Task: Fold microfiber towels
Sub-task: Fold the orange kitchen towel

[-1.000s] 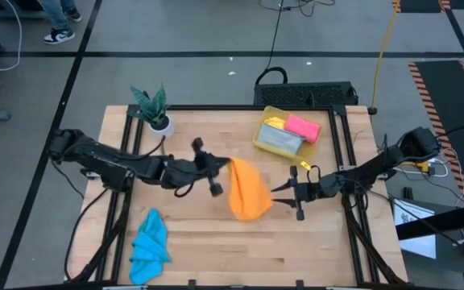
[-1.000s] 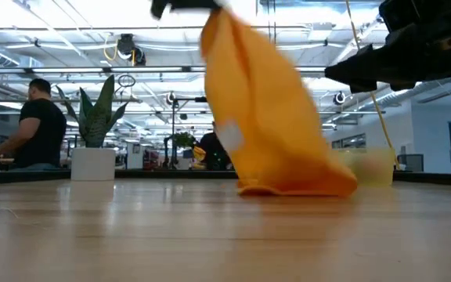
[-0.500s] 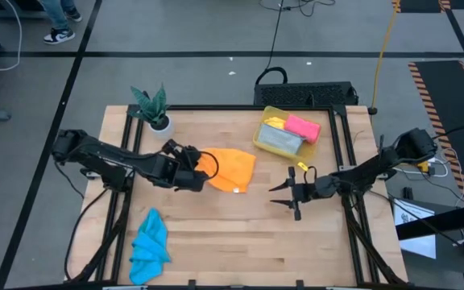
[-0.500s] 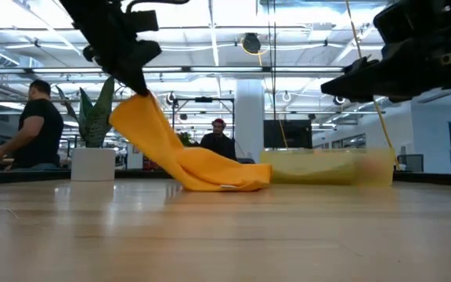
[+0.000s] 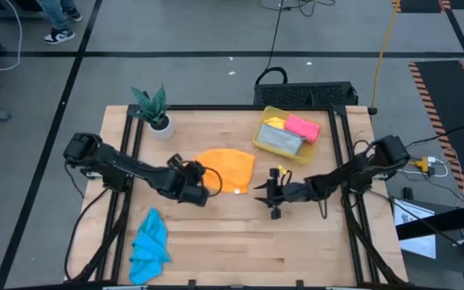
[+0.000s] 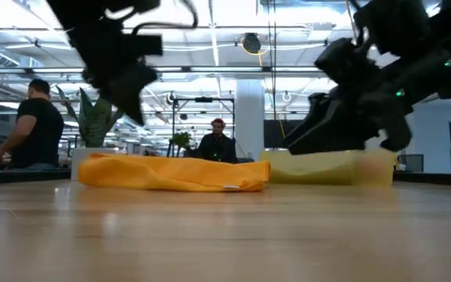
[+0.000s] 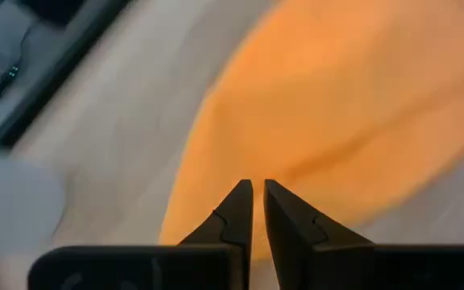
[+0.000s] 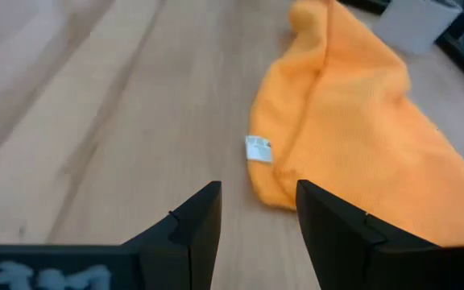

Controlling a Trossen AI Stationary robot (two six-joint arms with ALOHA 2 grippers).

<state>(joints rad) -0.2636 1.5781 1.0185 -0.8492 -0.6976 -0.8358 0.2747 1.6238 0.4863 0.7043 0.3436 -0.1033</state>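
Where the orange towel (image 5: 226,168) lies spread low on the counter (image 5: 216,242), we find the left pincer (image 5: 197,186) at its near-left edge, fingers parted only a sliver, nothing between them; the tips hang just over the cloth's border in the left wrist view (image 7: 353,105). The right pincer (image 5: 264,193) sits just off the towel's right corner, fingers plainly apart and empty, cloth ahead of the gap, not in it (image 8: 353,129).

A small white tag (image 8: 258,149) shows at the towel's hem; we cannot read any writing on it.

The orange towel looks soft, rumpled, lying flat in a rounded heap with one fold ridge along it (image 6: 171,172). A blue towel (image 5: 149,246) lies crumpled near the counter's front-left corner. In the yellow bin (image 5: 263,133) at the back right sit pink (image 5: 303,127), grey (image 5: 279,141) and yellow (image 5: 274,122) towels.
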